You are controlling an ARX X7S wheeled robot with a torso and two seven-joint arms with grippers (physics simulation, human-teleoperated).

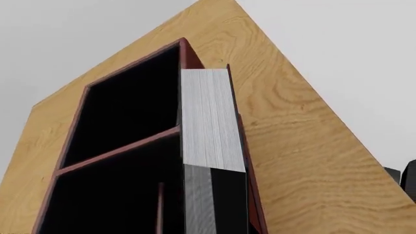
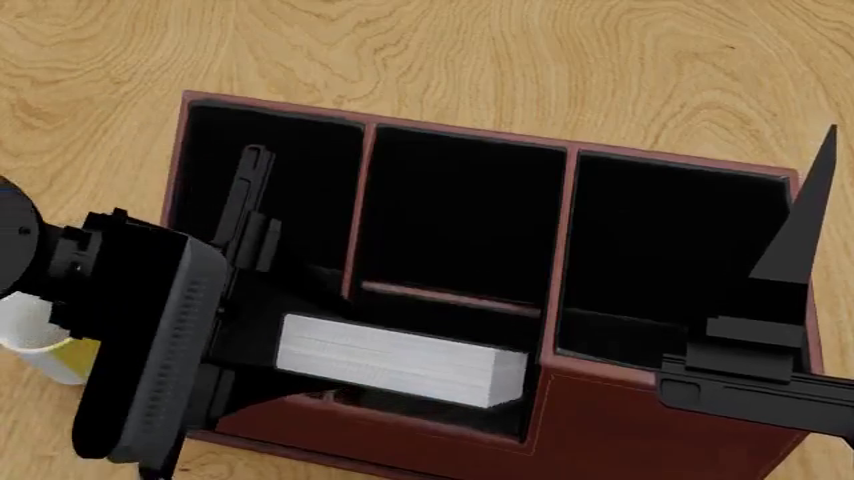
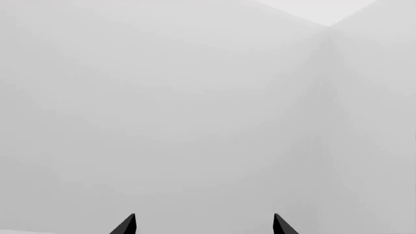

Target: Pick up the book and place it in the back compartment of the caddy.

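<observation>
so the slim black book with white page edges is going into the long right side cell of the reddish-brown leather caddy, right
Not quite. The head view shows the slim black book at the reddish-brown leather caddy, but at the small middle-column cell split off by the low divider, not the long right side cell.

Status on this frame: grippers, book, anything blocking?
Left gripper at book, grip unclear. Right gripper open, empty. Book over caddy middle near cell. Nothing blocking.
</observation>
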